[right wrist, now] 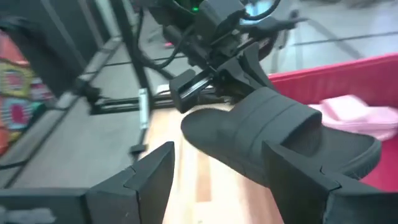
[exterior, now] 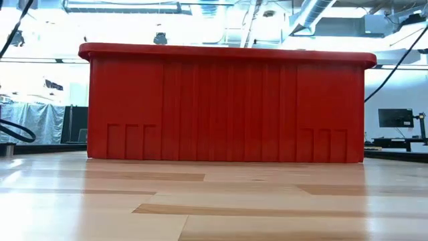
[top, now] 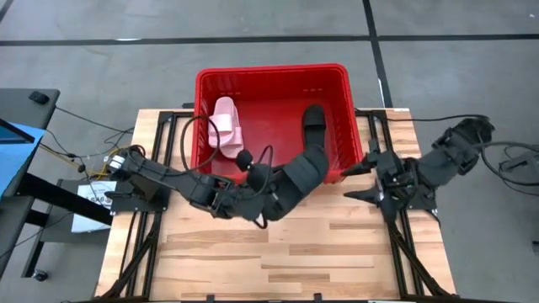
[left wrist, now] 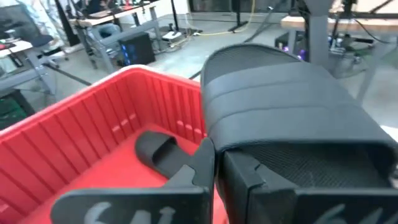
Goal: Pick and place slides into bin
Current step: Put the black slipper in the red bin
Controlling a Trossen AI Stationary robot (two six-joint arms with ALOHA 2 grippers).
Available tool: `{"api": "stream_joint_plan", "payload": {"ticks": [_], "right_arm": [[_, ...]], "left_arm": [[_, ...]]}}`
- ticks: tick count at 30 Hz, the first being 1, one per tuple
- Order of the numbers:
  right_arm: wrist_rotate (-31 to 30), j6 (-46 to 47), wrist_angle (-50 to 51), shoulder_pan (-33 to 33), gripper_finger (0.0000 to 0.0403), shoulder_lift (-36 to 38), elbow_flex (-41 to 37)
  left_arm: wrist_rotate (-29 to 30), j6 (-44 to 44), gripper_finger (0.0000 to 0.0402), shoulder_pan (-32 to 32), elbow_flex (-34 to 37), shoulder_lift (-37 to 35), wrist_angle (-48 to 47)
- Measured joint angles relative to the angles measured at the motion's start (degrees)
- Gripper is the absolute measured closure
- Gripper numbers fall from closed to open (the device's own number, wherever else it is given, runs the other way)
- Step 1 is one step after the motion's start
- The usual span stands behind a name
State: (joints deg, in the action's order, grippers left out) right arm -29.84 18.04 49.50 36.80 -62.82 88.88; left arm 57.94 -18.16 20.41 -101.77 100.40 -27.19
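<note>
High view: the left claw (top: 274, 189) grips a black slide (top: 305, 171) by its side edge and holds it over the near rim of the bin (top: 337, 80), probably so it can clear the wall before release. Inside the bin lie two pink slides (top: 226, 124) near the left wall and a second black slide (top: 314, 118) toward the right. The right claw (top: 358, 181) waits just beside the bin's right near corner, fingers spread and empty. Cables and a blue-edged screen (top: 13, 133) sit off the tabletop's (top: 278, 252) left edge.

Low view: only the bin's near wall (exterior: 227, 110) shows, standing on the tabletop; that wall is what the slide must pass over.

Left wrist view: the held slide (left wrist: 286, 106) fills the right half of the frame, clamped between the claw's fingers (left wrist: 199, 168), above the bin (left wrist: 93, 118) with the other black slide (left wrist: 158, 149) on its floor.

Right wrist view: the open fingers (right wrist: 149, 174) frame the carried slide (right wrist: 280, 134), with the pink slides (right wrist: 357, 115) beyond.
</note>
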Motion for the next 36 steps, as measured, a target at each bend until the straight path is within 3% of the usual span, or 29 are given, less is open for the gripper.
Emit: {"api": "stream_joint_plan", "payload": {"ticks": [5,10,20,27,31,36], "right_arm": [[-12.32,-0.02,0.17,5.31,0.0192,-1.11,0.00],[-20.71,2.57,1.18,6.76,0.0216,-2.84,0.00],[-19.86,8.70,2.45,5.17,0.0255,-7.84,0.00],[-20.43,11.68,2.49,5.14,0.0262,-11.35,0.00],[-25.05,15.70,2.54,5.14,0.0262,-10.78,0.00],[-31.49,16.42,2.49,5.24,0.0263,-8.10,0.00]], "left_arm": [[0.02,1.34,0.0401,-3.09,-1.68,0.00,0.10],[-0.66,4.25,0.0401,-6.29,-3.78,0.00,1.70],[-6.07,12.89,0.0401,-9.54,-7.52,0.00,6.22],[-10.24,13.95,0.0401,-10.41,-7.75,0.00,6.88],[-8.70,13.95,0.0401,-10.37,-7.75,0.00,7.62],[1.75,15.07,0.0401,-10.68,-7.75,0.00,11.53]]}}
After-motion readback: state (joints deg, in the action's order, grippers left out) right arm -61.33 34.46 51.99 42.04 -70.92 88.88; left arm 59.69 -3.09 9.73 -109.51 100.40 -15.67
